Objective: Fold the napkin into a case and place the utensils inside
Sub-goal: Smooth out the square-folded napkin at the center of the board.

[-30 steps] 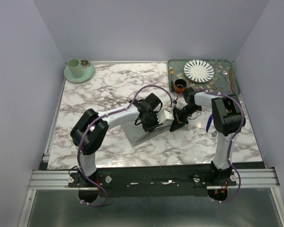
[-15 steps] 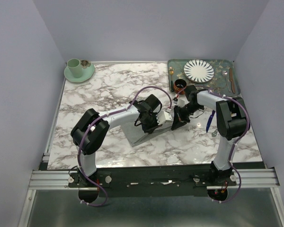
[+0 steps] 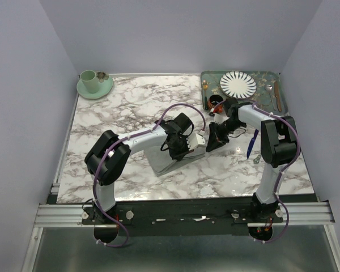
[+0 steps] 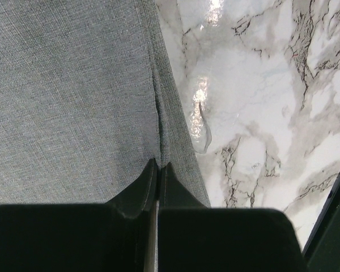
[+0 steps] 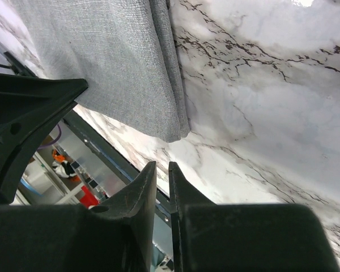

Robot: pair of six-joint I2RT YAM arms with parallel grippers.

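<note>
The grey napkin (image 3: 163, 161) lies folded on the marble table, a narrow flap folded along its front edge. My left gripper (image 3: 181, 148) is over its right part. In the left wrist view the napkin (image 4: 73, 102) fills the left side and my left gripper (image 4: 158, 164) is shut, its tips pinching the flap's crease. My right gripper (image 3: 211, 146) hovers just right of the cloth. In the right wrist view it (image 5: 161, 164) is slightly open with nothing between the fingers, a little short of the napkin's (image 5: 113, 62) corner. A blue-handled utensil (image 3: 250, 144) lies on the marble to the right.
A green tray (image 3: 260, 75) at the back right holds a striped plate (image 3: 238, 84), a small dark bowl (image 3: 215, 101), a gold fork (image 3: 205, 86) and more cutlery (image 3: 275, 93). A mint cup on its saucer (image 3: 92, 82) stands back left. The left arm (image 5: 22, 113) is close beside my right gripper.
My right gripper has parted its fingers, let go of the napkin's edge and risen a little. The napkin now lies flatter. The left gripper has stayed put.
</note>
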